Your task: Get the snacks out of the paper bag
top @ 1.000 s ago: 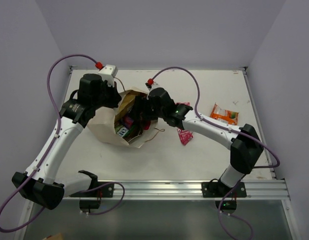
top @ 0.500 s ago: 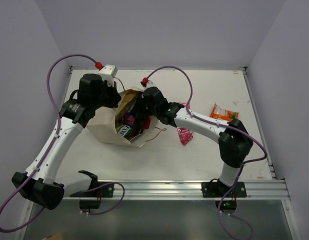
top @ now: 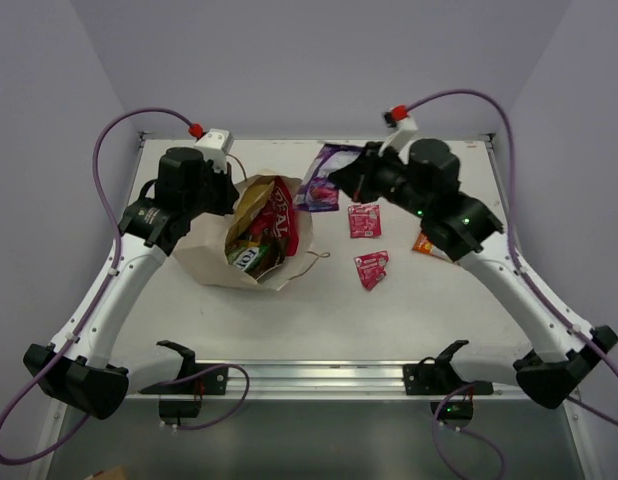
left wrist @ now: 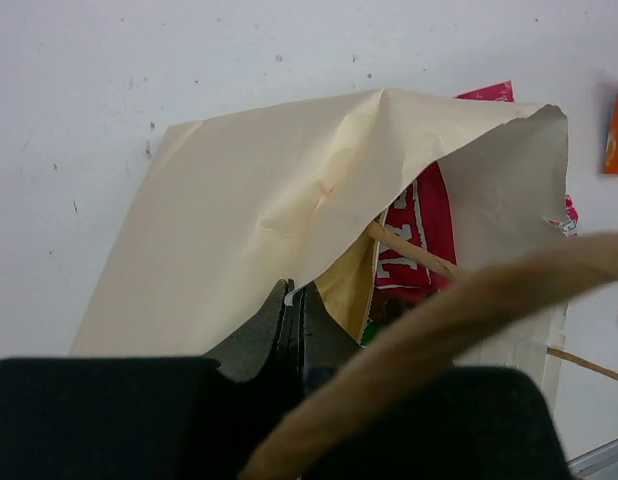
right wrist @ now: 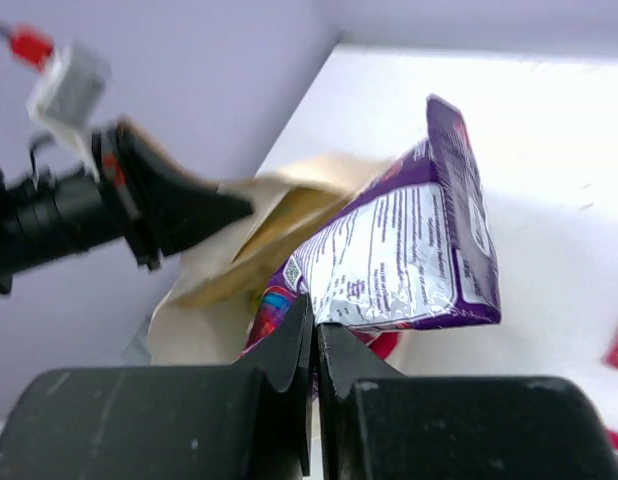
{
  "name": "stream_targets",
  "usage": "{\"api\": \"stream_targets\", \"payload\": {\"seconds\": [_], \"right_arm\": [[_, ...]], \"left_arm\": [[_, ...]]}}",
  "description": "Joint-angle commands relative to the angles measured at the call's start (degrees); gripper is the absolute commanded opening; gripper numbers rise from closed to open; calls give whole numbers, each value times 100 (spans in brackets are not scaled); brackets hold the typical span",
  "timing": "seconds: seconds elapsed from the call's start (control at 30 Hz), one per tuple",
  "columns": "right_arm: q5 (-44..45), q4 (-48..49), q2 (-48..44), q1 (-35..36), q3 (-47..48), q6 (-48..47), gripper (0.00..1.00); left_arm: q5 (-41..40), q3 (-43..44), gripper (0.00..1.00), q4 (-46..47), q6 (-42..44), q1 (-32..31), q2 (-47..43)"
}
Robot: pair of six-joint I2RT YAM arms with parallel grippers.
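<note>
The cream paper bag (top: 214,255) lies on its side with its mouth toward the middle of the table. My left gripper (top: 227,195) is shut on its upper rim (left wrist: 329,200) and holds the mouth open. Inside the mouth I see a red-pink bag (top: 280,215) and several smaller snacks (top: 251,255). My right gripper (top: 341,180) is shut on the corner of a purple packet (top: 319,180), which hangs in the air behind and to the right of the bag. In the right wrist view the purple packet (right wrist: 409,250) shows its white printed back.
Two small pink packets (top: 364,220) (top: 371,268) lie on the table right of the bag. An orange packet (top: 425,245) lies partly under my right arm. The bag's string handle (top: 311,265) trails onto the table. Walls close in the back and sides.
My right gripper was open inside the bag's mouth; it has shut on the purple packet and pulled back up and to the right with it. The left arm has held still.
</note>
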Motion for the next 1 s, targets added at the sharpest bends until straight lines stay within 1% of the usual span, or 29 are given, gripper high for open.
{"api": "stream_targets", "payload": {"seconds": [0.0,0.03,0.07,0.1,0.13,0.17,0.23,0.27,0.33,0.37,0.43,0.47,0.5,0.6,0.63,0.67,0.73,0.77,0.83,0.87,0.9,0.93,0.97], "right_arm": [[-312,14,-600,-977,54,-326,0],[-338,5,-723,-1205,-33,-362,0],[-460,5,-751,-1669,-69,-397,0],[-505,14,-751,-1874,-113,-458,0],[-505,14,-664,-2241,-131,-503,0],[-497,23,-585,-2419,-148,-547,0],[-724,197,-357,-2753,-183,-591,0],[-821,268,-51,-3042,-175,-574,0],[-1216,628,293,-3359,-158,-486,0],[-1322,716,678,-3439,-122,-442,0],[-1620,1005,1058,-3589,-9,-450,0],[-1656,1103,1390,-3624,18,-476,0],[-1665,1330,1542,-3633,19,-538,0],[-1727,1586,2148,-3800,45,-565,0],[-1718,1587,2297,-3922,71,-565,2],[-1701,1578,2447,-3993,97,-547,11],[-1561,1228,2764,-4064,211,-556,33],[-1316,1088,2782,-4064,229,-660,52],[-1121,657,2564,-4064,238,-784,65],[-973,490,2223,-4064,125,-845,73],[-849,410,2220,-4021,46,-863,75],[-752,357,1802,-3881,-51,-889,77],[-708,322,1581,-3775,-148,-881,80]], "left_arm": [[-185,-74,0,-192,252,-12,4],[-185,-82,0,-201,322,-12,13],[-185,-82,0,-210,357,-12,4],[-185,-82,0,-210,384,-12,4],[-185,-82,0,-219,462,-12,4],[-176,-82,0,-219,489,-12,-13],[-167,-82,0,-219,585,-12,-31],[-115,-74,0,-210,621,-12,-57],[-53,-65,0,-210,726,-12,-75],[8,-65,0,-193,761,-12,-110],[70,-65,0,-184,875,-12,-128],[105,-65,0,-175,911,-12,-145],[175,-74,0,-175,937,-12,-154],[386,-117,0,-175,1087,-12,-181],[422,-135,0,-157,1113,-12,-181],[457,-144,0,-157,1122,-12,-181],[510,-153,0,-140,1140,-12,-172],[562,-161,0,-140,1140,-12,-172],[615,-188,0,-114,1140,-12,-146],[659,-231,0,-105,1140,-12,-145],[677,-249,0,-96,1140,-12,-137],[694,-276,0,-78,1140,-12,-119],[747,-284,0,-78,1131,-12,-110]]}}
